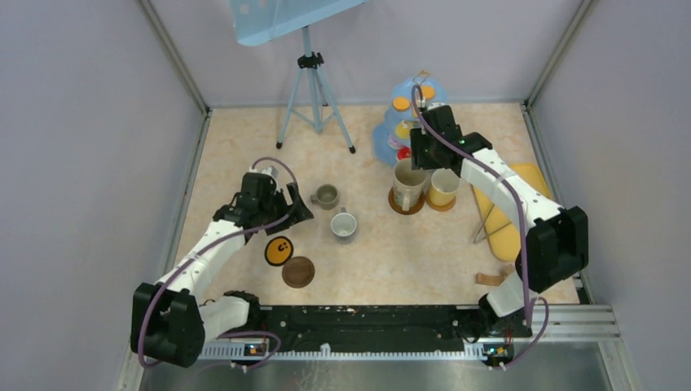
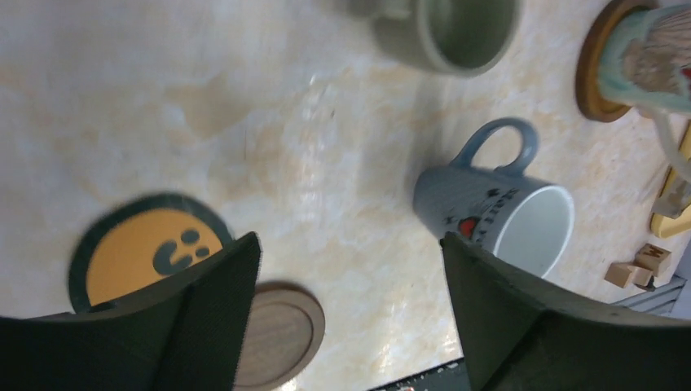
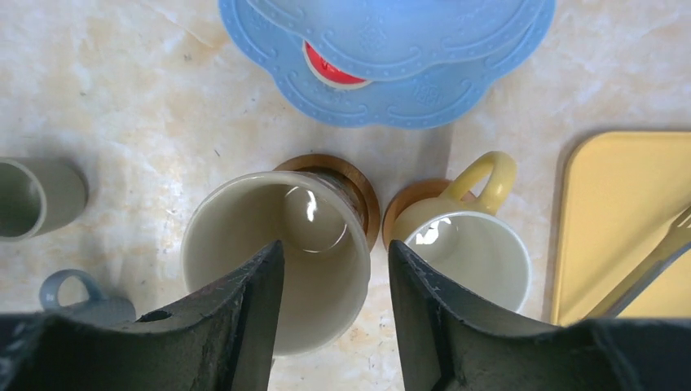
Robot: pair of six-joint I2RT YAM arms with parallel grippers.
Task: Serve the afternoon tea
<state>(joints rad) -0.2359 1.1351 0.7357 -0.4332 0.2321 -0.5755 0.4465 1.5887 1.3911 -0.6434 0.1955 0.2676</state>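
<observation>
The light-blue cake stand (image 1: 405, 114) with small toy cakes stands at the back; a red cake (image 3: 326, 69) shows under a tier. In front of it the large cream mug (image 3: 277, 252) and the yellow mug (image 3: 473, 244) each sit on a brown coaster (image 3: 358, 183). My right gripper (image 3: 336, 244) hovers open over the cream mug's right rim, one finger above its inside, touching nothing. Two small grey mugs (image 1: 327, 195) (image 1: 344, 226) stand mid-table. My left gripper (image 2: 349, 238) is wide open and empty above bare table, between an orange-and-black coaster (image 2: 138, 252), a brown coaster (image 2: 281, 334) and the blue-grey mug (image 2: 489, 208).
A flat yellow tray (image 1: 509, 212) with metal tongs (image 1: 489, 221) lies at the right, beside the yellow mug. A small wooden piece (image 1: 493, 278) lies near the right arm's base. A tripod (image 1: 314, 90) stands at the back. Walls close in the table on three sides.
</observation>
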